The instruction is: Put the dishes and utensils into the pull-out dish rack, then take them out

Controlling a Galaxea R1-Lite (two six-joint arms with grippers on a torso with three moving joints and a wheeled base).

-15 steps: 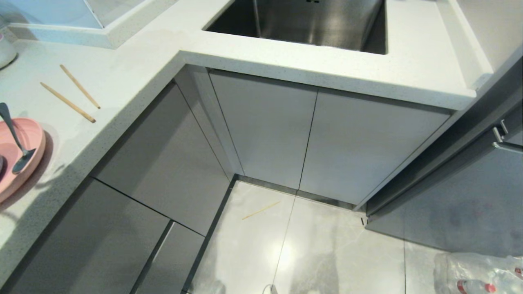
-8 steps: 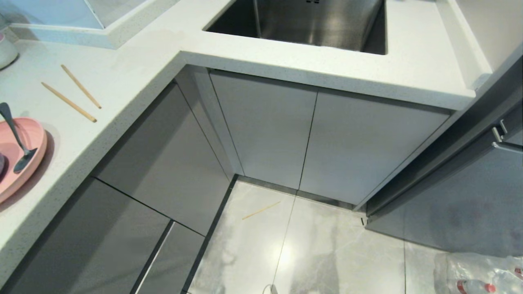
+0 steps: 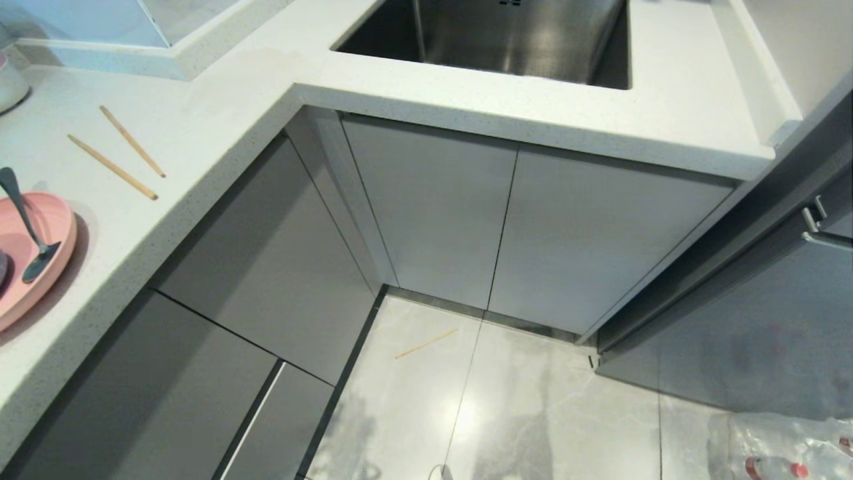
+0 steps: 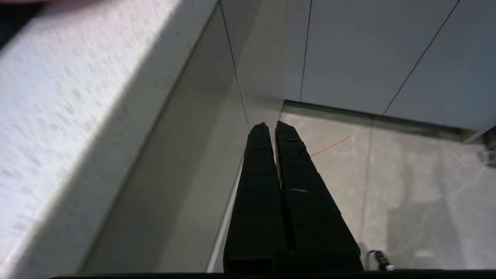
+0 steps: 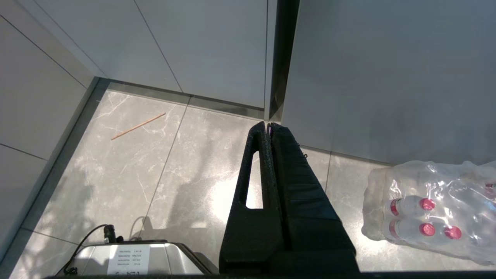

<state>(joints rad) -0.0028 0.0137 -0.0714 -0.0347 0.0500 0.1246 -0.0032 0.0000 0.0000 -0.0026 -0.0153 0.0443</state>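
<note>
The pink plate (image 3: 40, 257) lies at the counter's left edge with a silver long-handled utensil (image 3: 23, 227) resting across it. Two wooden chopsticks (image 3: 113, 168) lie apart on the counter behind it. Another thin wooden stick (image 3: 425, 343) lies on the floor by the cabinet corner. The pull-out dish rack is out of view; the grey drawer fronts (image 3: 266, 267) are all shut. My left gripper (image 4: 270, 126) is shut and empty, low beside the drawer fronts under the counter edge. My right gripper (image 5: 268, 124) is shut and empty above the floor. Neither arm shows in the head view.
A steel sink (image 3: 506, 33) is set in the counter (image 3: 600, 113) ahead. A wrapped pack of water bottles (image 5: 426, 209) lies on the floor at the right, below a grey door with a metal handle (image 3: 816, 223). My base (image 5: 135, 259) is close below.
A faint shadow beside the pink plate on the counter edge has gone. The plate, utensil and chopsticks lie where they were.
</note>
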